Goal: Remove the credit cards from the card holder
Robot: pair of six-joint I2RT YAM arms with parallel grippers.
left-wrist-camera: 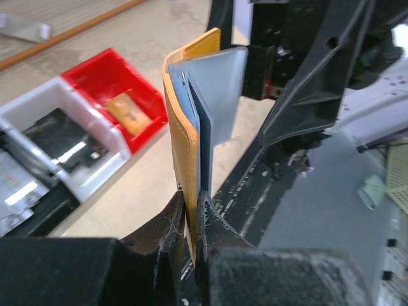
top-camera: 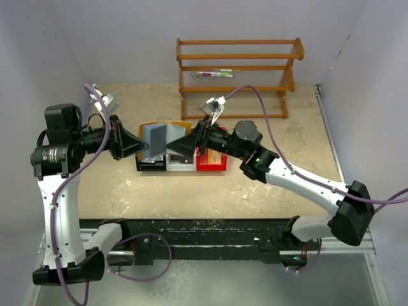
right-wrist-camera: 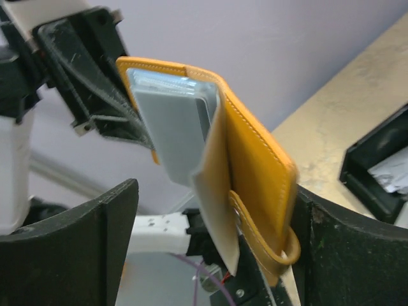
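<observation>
The card holder (top-camera: 159,136) hangs open in the air above the bins, tan-orange outside and pale blue-grey inside. My left gripper (top-camera: 141,150) is shut on its lower edge, and the left wrist view shows the fingers (left-wrist-camera: 167,236) pinching the orange cover (left-wrist-camera: 178,134). Thin blue-grey and dark edges of the credit cards (left-wrist-camera: 195,121) show between the covers. My right gripper (right-wrist-camera: 213,210) is open wide around the holder's other end. The orange cover (right-wrist-camera: 255,153) lies against its right finger (right-wrist-camera: 344,248), with a gap to the left finger.
Under the holder stand a red bin (top-camera: 211,162), a white bin (top-camera: 180,164) and a black bin (top-camera: 150,166) in a row. The red bin (left-wrist-camera: 111,86) holds a small orange piece. A wooden rack (top-camera: 239,70) stands at the back of the table.
</observation>
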